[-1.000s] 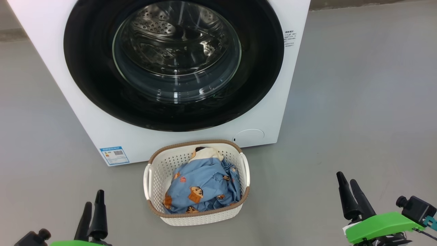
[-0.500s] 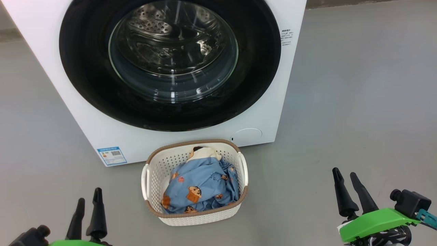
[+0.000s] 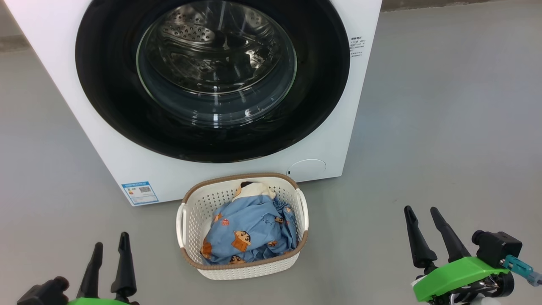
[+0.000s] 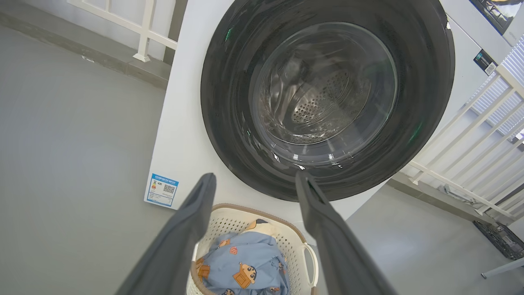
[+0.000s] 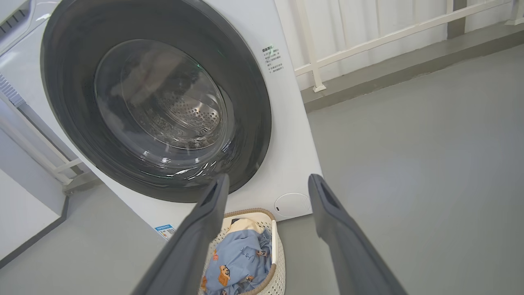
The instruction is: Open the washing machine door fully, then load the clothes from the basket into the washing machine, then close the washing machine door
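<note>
Left gripper [image 3: 111, 239] sits at the lower left of the head view over bare floor [image 3: 51, 220], jaws wide apart, nothing between them. Blue sticker [image 3: 140, 192] is on the lower left corner of the washing machine [image 3: 55, 72] front. The machine stands on the floor, front toward the robot. Washing machine door [image 3: 326, 84] lies flush against the front, shut; steel drum [image 3: 199, 38] shows through the glass. Basket [image 3: 241, 175] is on the floor just in front of the machine's lower edge, below the door, between the two grippers and well apart from both. Clothes [image 3: 250, 228] are all inside the basket: light-blue printed fabric bunched up, cream piece with a dark patch at the end nearest the machine. Round flap [image 3: 308, 167] is at the machine's lower right, just beyond the basket's far right corner. Right gripper [image 3: 420, 209] is at the lower right over the floor, jaws wide apart, holding nothing.
</note>
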Controlling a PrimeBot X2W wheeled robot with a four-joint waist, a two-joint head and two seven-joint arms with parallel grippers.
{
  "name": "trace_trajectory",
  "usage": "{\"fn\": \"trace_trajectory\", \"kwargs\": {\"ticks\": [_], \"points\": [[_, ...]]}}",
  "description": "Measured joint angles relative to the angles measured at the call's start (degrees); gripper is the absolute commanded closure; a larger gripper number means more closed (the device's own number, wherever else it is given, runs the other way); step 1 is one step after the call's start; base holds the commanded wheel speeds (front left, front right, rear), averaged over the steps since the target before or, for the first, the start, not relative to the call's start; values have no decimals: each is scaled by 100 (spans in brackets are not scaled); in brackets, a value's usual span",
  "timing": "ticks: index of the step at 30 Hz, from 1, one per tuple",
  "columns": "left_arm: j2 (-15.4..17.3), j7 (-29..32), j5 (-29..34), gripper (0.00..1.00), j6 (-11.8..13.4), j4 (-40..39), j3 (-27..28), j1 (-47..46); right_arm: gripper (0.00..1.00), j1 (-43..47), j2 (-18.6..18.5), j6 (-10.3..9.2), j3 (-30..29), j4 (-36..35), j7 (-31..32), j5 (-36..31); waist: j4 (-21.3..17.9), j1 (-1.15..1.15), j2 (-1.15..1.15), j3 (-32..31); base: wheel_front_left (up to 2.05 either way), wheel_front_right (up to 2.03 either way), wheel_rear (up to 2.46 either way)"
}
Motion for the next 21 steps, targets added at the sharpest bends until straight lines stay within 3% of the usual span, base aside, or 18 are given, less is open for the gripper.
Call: {"fn": "trace_trajectory", "kwargs": {"ticks": [21], "points": [[-8, -345, 1443, 0, -43, -30, 7, 1, 0, -96, -5, 0, 9, -53, -347, -1602, -41, 0, 0, 14, 0, 0, 0]]}}
